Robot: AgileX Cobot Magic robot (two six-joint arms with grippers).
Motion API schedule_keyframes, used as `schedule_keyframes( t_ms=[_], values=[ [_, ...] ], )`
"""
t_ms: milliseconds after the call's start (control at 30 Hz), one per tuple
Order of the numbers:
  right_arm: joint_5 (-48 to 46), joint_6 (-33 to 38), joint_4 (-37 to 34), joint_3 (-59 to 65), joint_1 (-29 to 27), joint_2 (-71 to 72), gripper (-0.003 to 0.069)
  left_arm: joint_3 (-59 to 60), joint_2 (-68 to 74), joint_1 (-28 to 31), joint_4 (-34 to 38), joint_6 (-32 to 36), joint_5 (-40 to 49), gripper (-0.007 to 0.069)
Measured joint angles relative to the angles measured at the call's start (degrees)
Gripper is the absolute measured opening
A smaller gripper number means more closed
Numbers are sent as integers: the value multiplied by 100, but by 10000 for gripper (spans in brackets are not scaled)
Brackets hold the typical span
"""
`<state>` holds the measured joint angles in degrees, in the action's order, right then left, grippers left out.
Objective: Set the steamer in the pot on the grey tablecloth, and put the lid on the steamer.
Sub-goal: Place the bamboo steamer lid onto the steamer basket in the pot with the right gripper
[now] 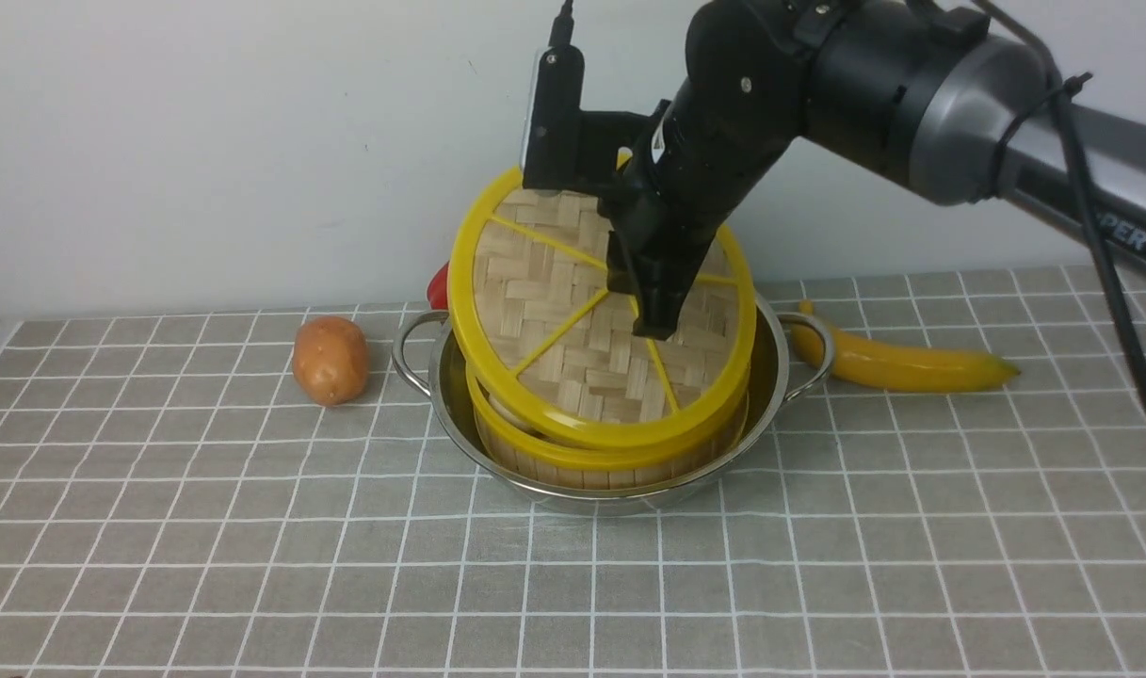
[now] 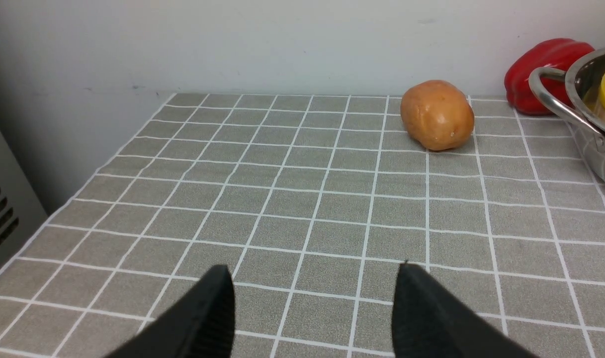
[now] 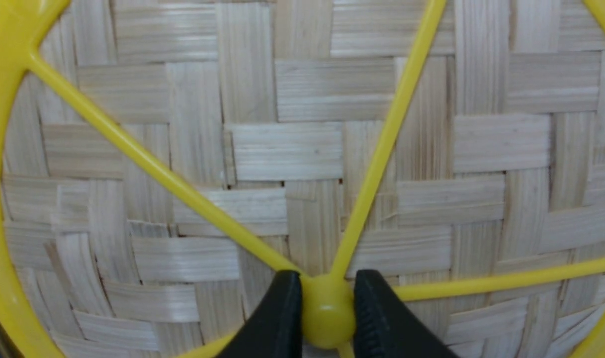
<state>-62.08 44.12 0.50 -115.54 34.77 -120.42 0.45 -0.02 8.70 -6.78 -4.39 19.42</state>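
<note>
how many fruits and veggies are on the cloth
3: a potato left of the pot, a banana right of it, and a red pepper behind its left handle, mostly hidden in the front view. Others may sit behind the tilted lid.

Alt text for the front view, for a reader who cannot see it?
The right gripper holds the lid by its hub, tilted with its far edge raised, over the steamer that sits in the pot on the grey tablecloth. A potato lies left of the pot, a banana right, and a red pepper peeks out behind.
</note>
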Motion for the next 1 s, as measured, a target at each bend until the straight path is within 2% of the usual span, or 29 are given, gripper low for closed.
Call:
schedule_keyframes(
  t_ms=[1000],
  values=[
    [57,127,-50,0,-73,-179,147,0,0,0,0,0,0,400]
  ],
)
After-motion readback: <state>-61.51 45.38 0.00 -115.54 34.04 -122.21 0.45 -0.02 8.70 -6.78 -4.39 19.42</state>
